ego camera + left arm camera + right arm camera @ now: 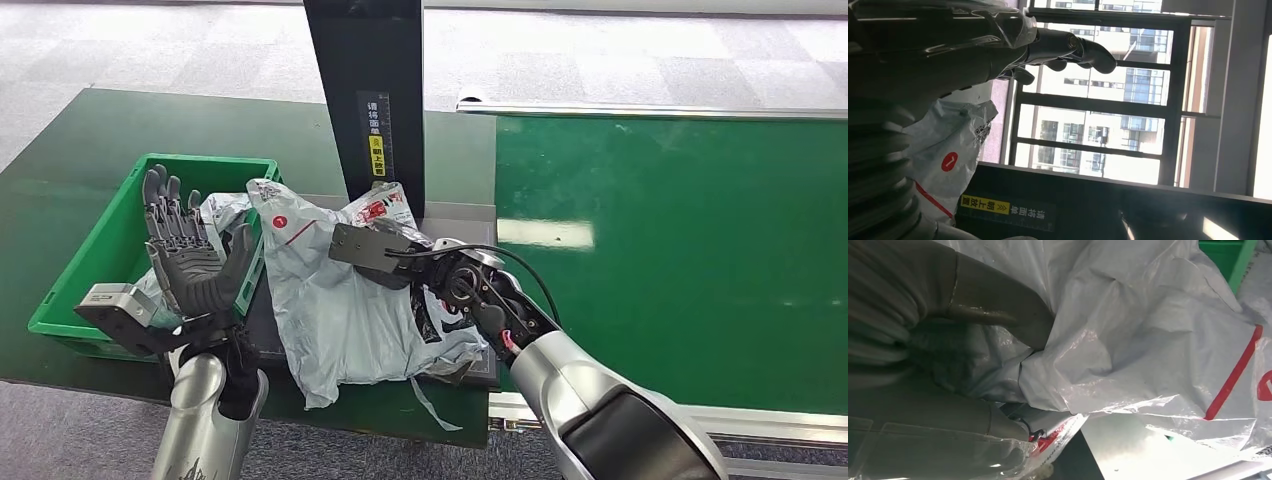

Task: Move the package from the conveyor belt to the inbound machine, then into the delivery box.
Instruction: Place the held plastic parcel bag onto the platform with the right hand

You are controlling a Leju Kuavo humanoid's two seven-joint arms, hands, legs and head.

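With the right hand gripping the bag at centre frame on the machine, lift it clear leftward into the box, keeping the open, empty left hand aside

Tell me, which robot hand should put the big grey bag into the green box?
The right hand, probably. It already grips the grey package on the machine's plate, as the right wrist view shows. The left hand stands open and empty over the green box.
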